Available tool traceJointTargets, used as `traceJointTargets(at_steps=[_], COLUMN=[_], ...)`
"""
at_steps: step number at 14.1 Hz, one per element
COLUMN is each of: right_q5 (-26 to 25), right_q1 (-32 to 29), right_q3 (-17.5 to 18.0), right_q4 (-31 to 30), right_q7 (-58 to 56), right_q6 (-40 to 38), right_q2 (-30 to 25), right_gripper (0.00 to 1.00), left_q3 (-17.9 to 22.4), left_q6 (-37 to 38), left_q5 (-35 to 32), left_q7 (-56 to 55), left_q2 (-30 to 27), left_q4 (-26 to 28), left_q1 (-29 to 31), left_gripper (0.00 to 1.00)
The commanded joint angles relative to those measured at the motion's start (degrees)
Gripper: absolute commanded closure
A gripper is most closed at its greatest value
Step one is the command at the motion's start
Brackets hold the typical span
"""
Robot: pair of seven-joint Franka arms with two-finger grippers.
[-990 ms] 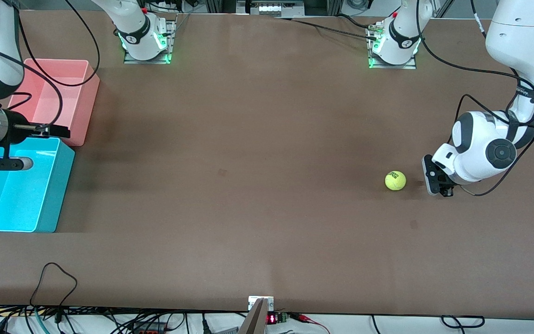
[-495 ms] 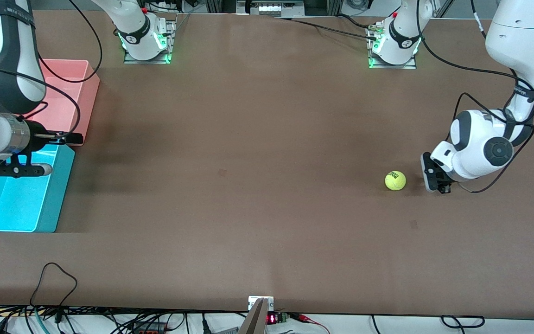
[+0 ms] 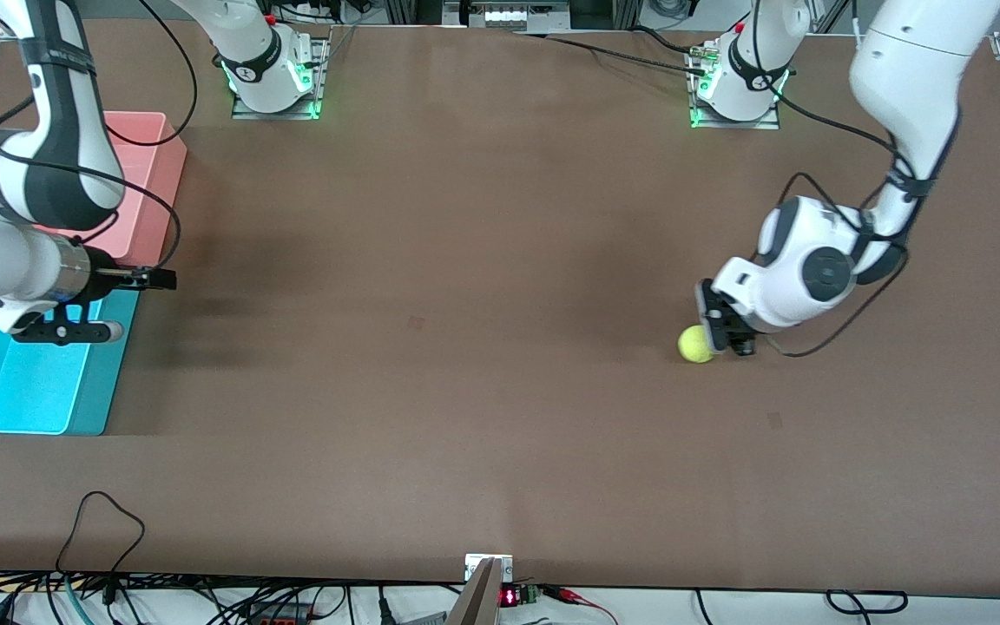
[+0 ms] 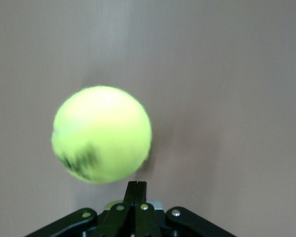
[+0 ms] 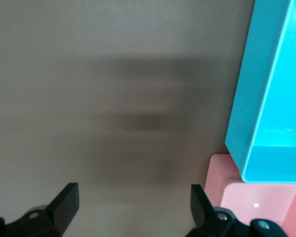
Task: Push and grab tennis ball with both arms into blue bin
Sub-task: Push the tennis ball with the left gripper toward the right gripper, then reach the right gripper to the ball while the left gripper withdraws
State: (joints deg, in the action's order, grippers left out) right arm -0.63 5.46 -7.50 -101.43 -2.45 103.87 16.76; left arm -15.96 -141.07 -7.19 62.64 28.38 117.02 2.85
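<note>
The tennis ball [image 3: 694, 345] lies on the brown table toward the left arm's end. It is blurred in the left wrist view [image 4: 102, 134]. My left gripper [image 3: 720, 330] is low at the table, right against the ball on the side toward the left arm's end. Its fingers [image 4: 136, 190] are shut and empty, with the ball just ahead of the tips. The blue bin [image 3: 109, 373] stands at the right arm's end. My right gripper [image 3: 142, 304] hovers open and empty over that bin's edge; in the right wrist view [image 5: 133, 197] the blue bin [image 5: 259, 98] lies beside it.
A pink bin [image 3: 161, 200] stands touching the blue bin, farther from the front camera; it shows in the right wrist view [image 5: 222, 173] too. A black cable loop [image 3: 101, 521] lies on the table near its front edge. Bare brown table lies between ball and bins.
My left gripper swept toward the right arm's end, reached the ball and moved it a little that way. My right gripper moved from over the blue bin toward the bin's table-side edge.
</note>
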Motion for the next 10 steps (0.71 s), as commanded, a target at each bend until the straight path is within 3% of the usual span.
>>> traceJointTargets(at_steps=[1,6,10], right_q5=[0.72,0.81,1.94], right_q1=[1.83,1.75,1.75], right_q3=[0.11,0.11,0.2], right_q4=[-3.77,-3.86,-3.86], right_q7=[0.52,0.52,0.52], right_q6=[3.44,4.49,6.07], right_q2=[-0.94,0.73,2.66], right_gripper=[0.0,0.0,0.0], left_q3=[-0.12,-0.03,0.23], left_q6=[1.93,16.34,16.09], left_q5=[-0.99,-0.99,-0.9], left_q7=[-4.46,-0.95,-1.38], left_q2=[-0.08,-2.54,-2.19], left_q4=[-2.85,-10.74,-13.82], left_q1=[-2.33,2.58,5.93], left_gripper=[1.0,1.0,1.0])
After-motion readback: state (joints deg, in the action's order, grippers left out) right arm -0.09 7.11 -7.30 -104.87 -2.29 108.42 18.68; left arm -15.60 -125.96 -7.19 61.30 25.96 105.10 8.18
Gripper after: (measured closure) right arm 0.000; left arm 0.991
